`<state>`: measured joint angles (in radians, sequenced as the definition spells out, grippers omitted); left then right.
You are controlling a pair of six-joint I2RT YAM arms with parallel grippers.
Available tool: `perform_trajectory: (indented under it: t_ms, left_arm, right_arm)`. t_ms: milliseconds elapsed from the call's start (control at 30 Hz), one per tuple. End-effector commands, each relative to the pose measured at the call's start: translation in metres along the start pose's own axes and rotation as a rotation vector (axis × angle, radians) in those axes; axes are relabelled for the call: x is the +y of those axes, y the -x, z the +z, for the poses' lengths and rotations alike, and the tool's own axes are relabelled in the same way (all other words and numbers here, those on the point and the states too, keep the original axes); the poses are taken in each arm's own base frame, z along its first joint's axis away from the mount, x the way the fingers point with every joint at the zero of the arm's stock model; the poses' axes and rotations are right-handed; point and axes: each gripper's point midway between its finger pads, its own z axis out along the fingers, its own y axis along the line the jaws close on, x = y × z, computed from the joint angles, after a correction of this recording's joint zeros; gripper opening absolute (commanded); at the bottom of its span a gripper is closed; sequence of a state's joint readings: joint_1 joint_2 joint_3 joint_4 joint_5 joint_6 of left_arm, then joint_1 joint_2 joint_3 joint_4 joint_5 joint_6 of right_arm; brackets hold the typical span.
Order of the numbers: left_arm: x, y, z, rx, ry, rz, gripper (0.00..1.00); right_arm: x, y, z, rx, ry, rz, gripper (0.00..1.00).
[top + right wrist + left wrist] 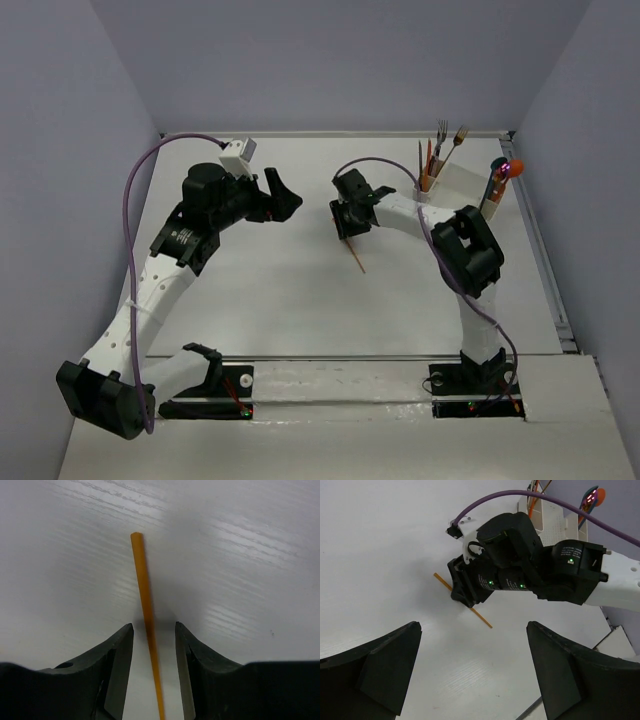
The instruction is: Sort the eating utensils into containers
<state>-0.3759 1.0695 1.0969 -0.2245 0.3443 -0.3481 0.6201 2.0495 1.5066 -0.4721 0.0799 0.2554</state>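
Tabletop (240, 555): white, fine ribbed grain, soft sheen, like fluted plastic sheet.
Stick (145, 600): orange, smooth, matt; wood or plastic, cannot tell.
Right gripper (154, 630): black matt plastic.
Left gripper (472, 630): same black matt plastic.
Arm shells (150, 285): white smooth plastic, slight gloss.
Cable (515, 493): purple, glossy sheath.
Forks (460, 133): one silver-grey, one gold, metallic shine.
Bin (462, 180): white plastic, matt.

A robotics lab cell: white table (290, 300) walled by plain grey panels (70, 120), two arms (160, 270) bolted on
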Motion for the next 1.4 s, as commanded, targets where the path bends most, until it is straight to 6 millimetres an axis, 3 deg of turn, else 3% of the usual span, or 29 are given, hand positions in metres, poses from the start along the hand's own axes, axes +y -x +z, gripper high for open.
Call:
perform_trajectory:
  t_ms: [0,133,233,267,333,433,500,533,567,633,667,700,767,800,833,900,933,1000,1033,1200,1267,1367]
  left_arm:
    - [-0.01,0.019,-0.007,-0.057,-0.02,0.042,0.99]
    - [-0.009,0.017,-0.009,-0.058,-0.019,0.041,0.99]
    - [-0.008,0.017,-0.009,-0.057,-0.013,0.043,0.99]
    - [-0.008,0.018,-0.009,-0.058,-0.01,0.044,0.99]
    - [-0.007,0.018,-0.009,-0.059,-0.009,0.047,0.99]
    - [-0.006,0.017,-0.008,-0.055,-0.006,0.047,0.99]
    - [-0.006,0.016,-0.007,-0.053,-0.008,0.049,0.99]
    - [-0.006,0.015,-0.006,-0.048,-0.009,0.046,0.99]
    - [-0.007,0.014,-0.006,-0.046,-0.012,0.043,0.99]
    - [-0.007,0.012,-0.007,-0.043,-0.016,0.039,0.99]
    - [-0.007,0.011,-0.008,-0.043,-0.016,0.038,0.99]
    - [-0.007,0.01,-0.008,-0.041,-0.017,0.036,0.99]
    - [-0.006,0.006,-0.009,-0.037,-0.018,0.031,0.99]
    - [-0.005,0.004,-0.009,-0.034,-0.019,0.03,0.99]
    - [-0.004,0.0,-0.008,-0.027,-0.02,0.026,0.99]
    - [-0.005,-0.002,-0.006,-0.022,-0.027,0.021,0.99]
    - [-0.005,-0.002,-0.006,-0.021,-0.03,0.021,0.99]
    - [-0.007,0.0,-0.005,-0.023,-0.037,0.024,0.99]
    - [-0.007,0.001,-0.004,-0.023,-0.037,0.023,0.99]
    - [-0.006,0.001,-0.005,-0.021,-0.033,0.031,0.99]
    - [-0.005,-0.001,-0.005,-0.017,-0.031,0.03,0.99]
    - [-0.004,-0.004,-0.004,-0.013,-0.03,0.028,0.99]
  right_arm:
    - [0.025,0.016,0.004,0.001,0.049,-0.015,0.45]
    - [0.021,-0.001,0.035,0.079,0.017,-0.028,0.41]
    - [0.021,-0.013,0.049,0.123,0.011,-0.029,0.2]
    - [0.02,-0.017,0.05,0.141,0.007,-0.027,0.07]
    - [0.019,-0.014,0.049,0.136,-0.001,-0.02,0.07]
    - [0.02,0.02,0.03,0.021,-0.01,-0.012,0.07]
    - [0.026,0.068,-0.007,-0.128,0.002,-0.002,0.07]
    - [0.011,0.092,-0.022,-0.203,-0.023,0.028,0.07]
    - [0.006,0.123,-0.061,-0.308,-0.015,0.055,0.07]
    - [-0.02,0.159,-0.105,-0.454,-0.05,0.115,0.07]
    - [-0.036,0.171,-0.127,-0.51,-0.069,0.146,0.07]
    - [-0.073,0.18,-0.166,-0.59,-0.106,0.205,0.07]
    - [-0.118,0.189,-0.204,-0.702,-0.178,0.277,0.07]
    - [-0.14,0.189,-0.223,-0.751,-0.223,0.303,0.07]
    - [-0.181,0.182,-0.25,-0.817,-0.326,0.34,0.07]
    - [-0.216,0.17,-0.27,-0.853,-0.412,0.381,0.07]
    - [-0.247,0.155,-0.275,-0.847,-0.497,0.421,0.07]
    - [-0.274,0.146,-0.298,-0.894,-0.587,0.437,0.07]
    - [-0.298,0.135,-0.307,-0.899,-0.642,0.471,0.07]
    - [-0.35,0.101,-0.319,-0.903,-0.741,0.575,0.07]
    - [-0.362,0.093,-0.32,-0.896,-0.767,0.592,0.07]
    - [-0.363,0.088,-0.305,-0.864,-0.758,0.576,0.07]
